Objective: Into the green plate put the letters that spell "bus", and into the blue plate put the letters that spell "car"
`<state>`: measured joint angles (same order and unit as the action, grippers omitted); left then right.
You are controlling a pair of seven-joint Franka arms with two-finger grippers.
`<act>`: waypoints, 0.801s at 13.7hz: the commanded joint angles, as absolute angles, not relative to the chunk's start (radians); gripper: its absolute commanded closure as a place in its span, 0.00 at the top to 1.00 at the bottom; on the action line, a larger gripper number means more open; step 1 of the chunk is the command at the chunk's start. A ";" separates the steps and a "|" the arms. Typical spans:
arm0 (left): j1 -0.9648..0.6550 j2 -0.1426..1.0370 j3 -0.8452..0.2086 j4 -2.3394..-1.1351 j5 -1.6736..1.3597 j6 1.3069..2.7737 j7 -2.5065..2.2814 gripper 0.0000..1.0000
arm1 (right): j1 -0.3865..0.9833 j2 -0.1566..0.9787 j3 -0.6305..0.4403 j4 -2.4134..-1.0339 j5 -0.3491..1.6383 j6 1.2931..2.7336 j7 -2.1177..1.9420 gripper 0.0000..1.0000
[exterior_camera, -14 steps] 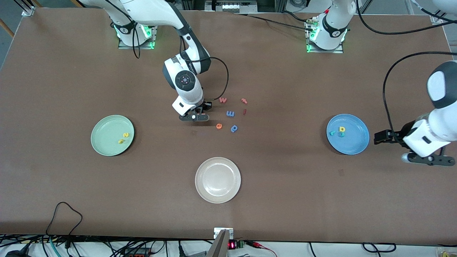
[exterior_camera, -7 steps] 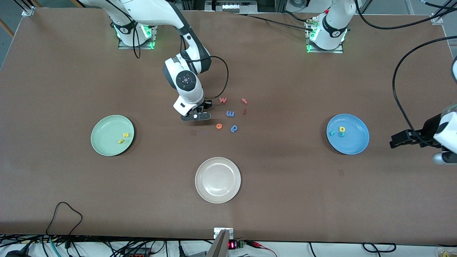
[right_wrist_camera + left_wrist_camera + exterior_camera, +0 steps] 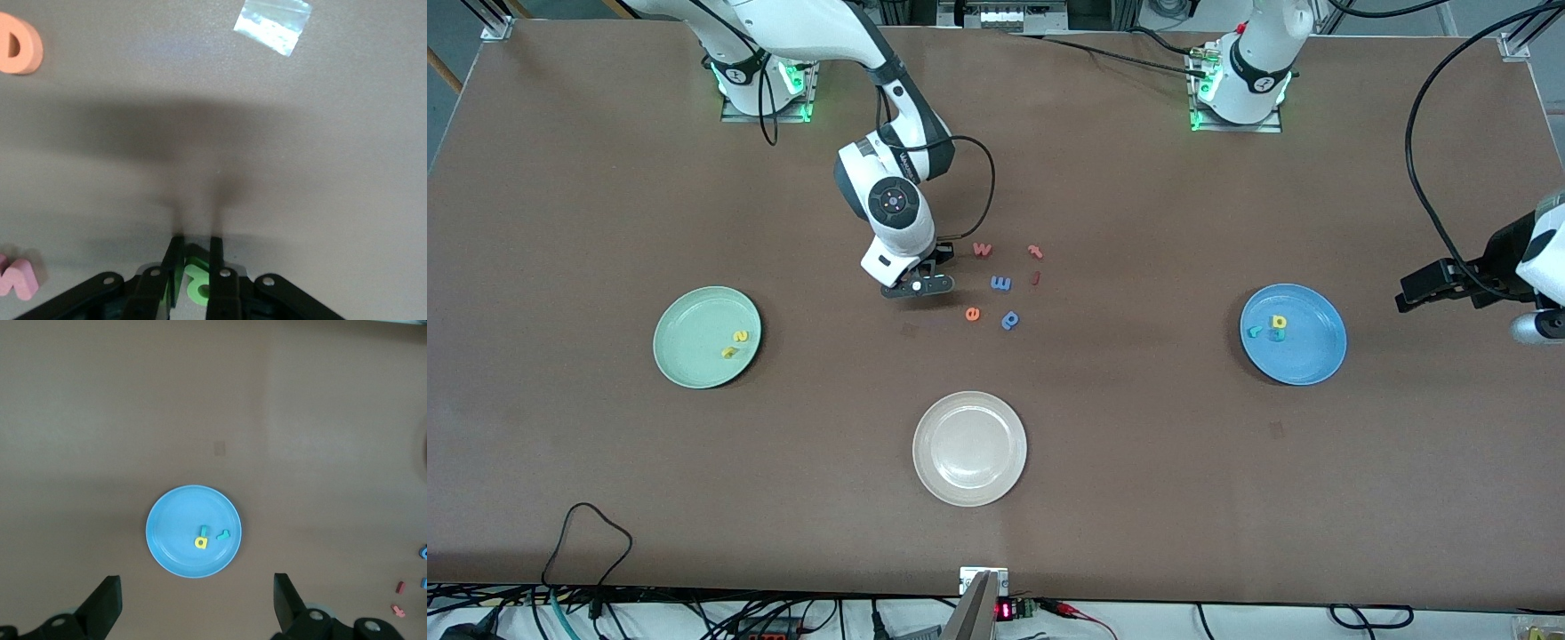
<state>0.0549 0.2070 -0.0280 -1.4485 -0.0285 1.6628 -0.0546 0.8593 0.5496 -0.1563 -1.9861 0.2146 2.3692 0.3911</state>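
Now the right pincer (image 3: 194, 267) is part open around a small green letter (image 3: 195, 280), the "b" for "bus". Its fingers are at the letter's edges, low over the bare tabletop (image 3: 605, 498), just beside the heap of spare letters. An orange e (image 3: 972, 313), a blue p (image 3: 1009, 319), a blue m (image 3: 1000, 283) and some red bits (image 3: 1035, 252) lie there.

The letter looks like soft foam. I think it is very light and a bit squishy, so a gentle squeeze is enough. A hard squeeze could bend it or pop it out. Holding it across the thick, straight part seems safest.

The green plate (image 3: 685, 307) sits toward the right arm's end of the tabletop. Two yellow letters (image 3: 735, 343) are in it already, the "u" and the "s". So the "b" is the last one it needs, and I guess it has to be carried over and dropped in.

The blue plate (image 3: 1307, 364) sits toward the left arm's end. A yellow a (image 3: 201, 542) and two teal letters (image 3: 223, 535) rest in it, so "car" looks done.

The left pincer (image 3: 193, 600) is wide open and holds nothing. It hangs high up above the tabletop by the blue plate and is still moving.

A cream plate (image 3: 938, 418) sits nearer the camera with nothing in it.
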 commanded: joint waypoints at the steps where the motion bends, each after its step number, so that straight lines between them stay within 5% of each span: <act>1: 0.081 0.106 -0.055 -1.593 -0.035 1.698 -0.066 1.00 | 0.865 0.534 -0.158 -1.993 0.229 2.352 0.364 0.18; 11: 0.083 0.009 -0.063 -1.723 -0.034 1.720 -0.051 1.00 | 0.865 0.534 -0.158 -1.993 0.229 2.349 0.328 0.18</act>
